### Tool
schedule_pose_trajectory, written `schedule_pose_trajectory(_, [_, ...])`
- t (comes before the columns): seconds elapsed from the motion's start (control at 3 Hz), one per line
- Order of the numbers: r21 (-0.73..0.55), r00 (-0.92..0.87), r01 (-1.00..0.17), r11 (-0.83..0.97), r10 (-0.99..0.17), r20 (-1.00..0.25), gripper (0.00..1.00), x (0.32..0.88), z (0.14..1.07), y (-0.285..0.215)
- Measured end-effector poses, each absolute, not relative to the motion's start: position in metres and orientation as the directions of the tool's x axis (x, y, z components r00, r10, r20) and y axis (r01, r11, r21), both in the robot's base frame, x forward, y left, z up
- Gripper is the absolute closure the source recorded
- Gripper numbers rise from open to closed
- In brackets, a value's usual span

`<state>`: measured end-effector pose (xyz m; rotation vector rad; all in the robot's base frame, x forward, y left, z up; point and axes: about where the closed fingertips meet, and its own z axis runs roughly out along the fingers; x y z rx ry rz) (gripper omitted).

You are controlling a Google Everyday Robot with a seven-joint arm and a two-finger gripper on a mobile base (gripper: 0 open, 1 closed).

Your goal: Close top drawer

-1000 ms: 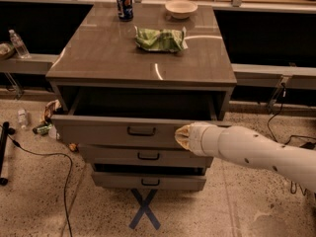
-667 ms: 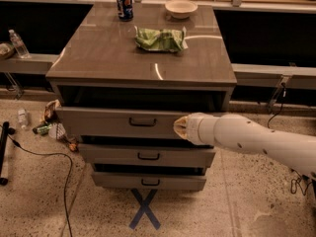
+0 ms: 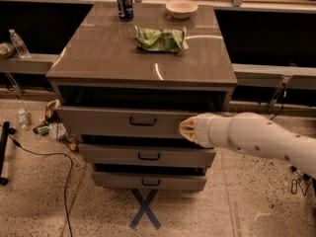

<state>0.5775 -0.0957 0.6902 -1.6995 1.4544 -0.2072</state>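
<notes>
The top drawer (image 3: 108,121) is a wide grey-brown drawer with a small dark centre handle (image 3: 143,122). It stands a little way out of the cabinet, with a dark gap above its front. My gripper (image 3: 187,130) is at the end of the white arm coming in from the right. Its tip is just in front of the right part of the top drawer's front, right of the handle.
Two lower drawers (image 3: 148,156) (image 3: 148,181) also stick out slightly. On the cabinet top (image 3: 98,53) lie a green chip bag (image 3: 161,38), a soda can (image 3: 124,3) and a white bowl (image 3: 181,7). Litter and a cable lie on the floor at left. A blue X (image 3: 145,209) marks the floor.
The top drawer has slid further into the cabinet. My gripper and arm have pulled back from its front.
</notes>
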Motion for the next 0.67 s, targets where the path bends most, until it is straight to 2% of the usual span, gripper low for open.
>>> schedule_pose_trajectory(0.33, [-0.604,0.242,-0.788,0.117,-0.844,-0.479,1.00,0.537,0.741,-0.107])
schedule_pose_trajectory(0.67, [-0.545,0.215,-0.815,0.194,-0.773,-0.597,1.00,0.526,0.796,-0.109])
